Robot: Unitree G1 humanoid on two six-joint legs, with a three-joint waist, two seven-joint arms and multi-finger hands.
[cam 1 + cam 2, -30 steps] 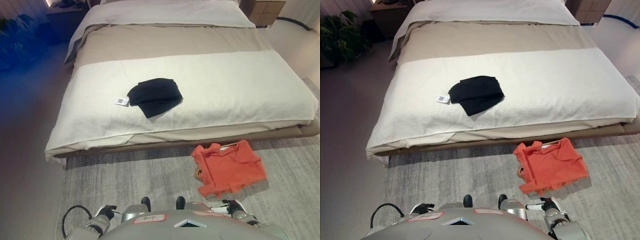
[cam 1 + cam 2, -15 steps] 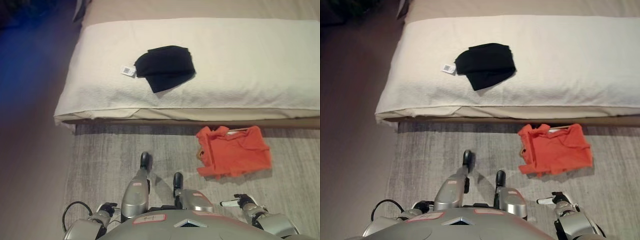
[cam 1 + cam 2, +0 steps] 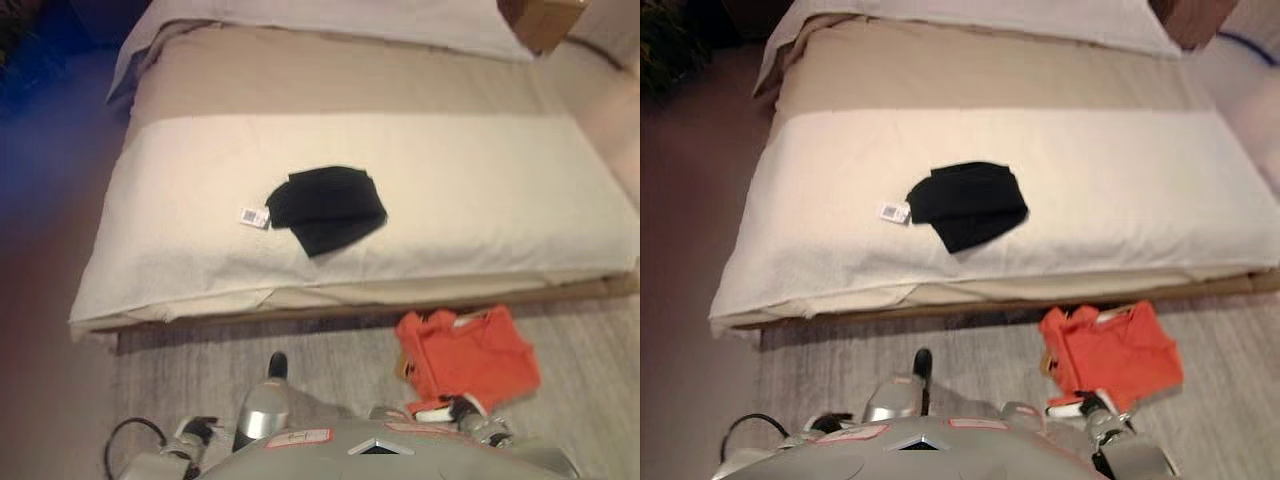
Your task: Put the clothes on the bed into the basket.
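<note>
A black folded garment (image 3: pixel 327 207) with a white tag (image 3: pixel 253 216) lies on the white blanket of the bed (image 3: pixel 480 200), near its foot and left of centre. An orange garment (image 3: pixel 468 355) lies crumpled on the rug just below the bed's foot edge, and something brown shows under its left side. My right hand (image 3: pixel 1090 408) hangs low at the bottom right, just below the orange garment, relaxed and holding nothing. My left hand (image 3: pixel 195 432) shows at the bottom left. Both hands are far from the black garment.
A grey rug (image 3: pixel 170 370) covers the floor at the foot of the bed. A wooden nightstand (image 3: pixel 540 18) stands at the top right. Bare floor runs along the bed's left side, with a dark plant (image 3: pixel 660 40) in the far left corner.
The whole picture has shifted: the camera now looks higher and shows more of the bed. Both garments lie where they were. My hands stay low.
</note>
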